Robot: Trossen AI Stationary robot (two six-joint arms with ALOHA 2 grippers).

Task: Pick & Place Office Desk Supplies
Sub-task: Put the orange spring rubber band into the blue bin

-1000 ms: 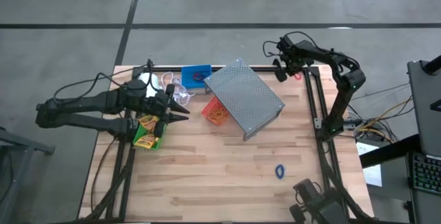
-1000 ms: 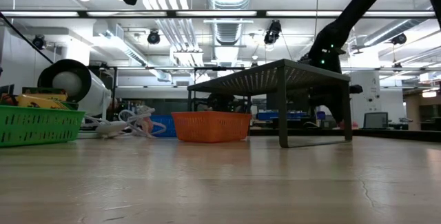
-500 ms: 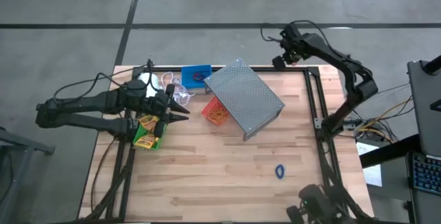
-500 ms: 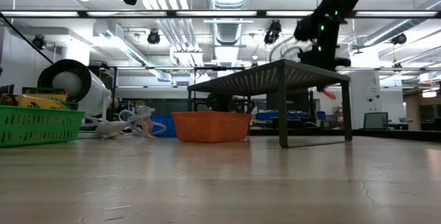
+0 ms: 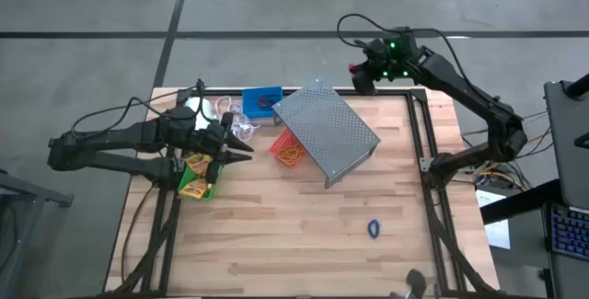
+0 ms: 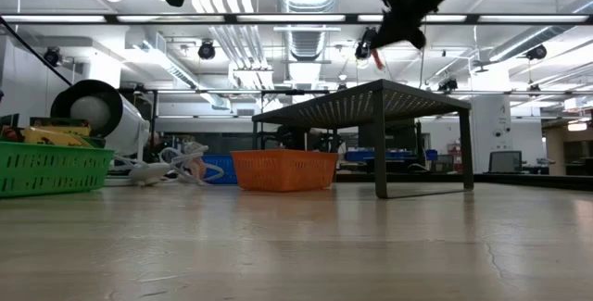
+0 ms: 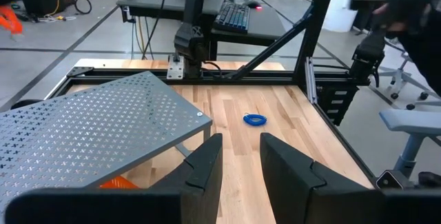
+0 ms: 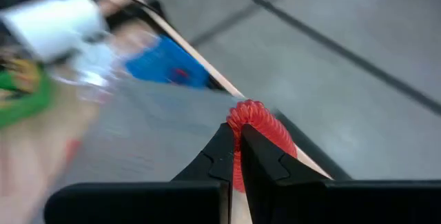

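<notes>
Two arms show from above, the right gripper [image 5: 361,71] raised beyond the grey rack [image 5: 326,132], while its wrist view shows fingers clenched on a red ring band [image 8: 256,129]; the left gripper [image 7: 238,158] hangs parted, empty, with the blue band [image 7: 255,119] ahead.

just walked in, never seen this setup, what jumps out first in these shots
The right hand, high over the table's far edge, pinches a red ring band. Below it a grey metal rack sits slanted mid-table. The left hand hangs beside a green bin holding crayon boxes.
</notes>
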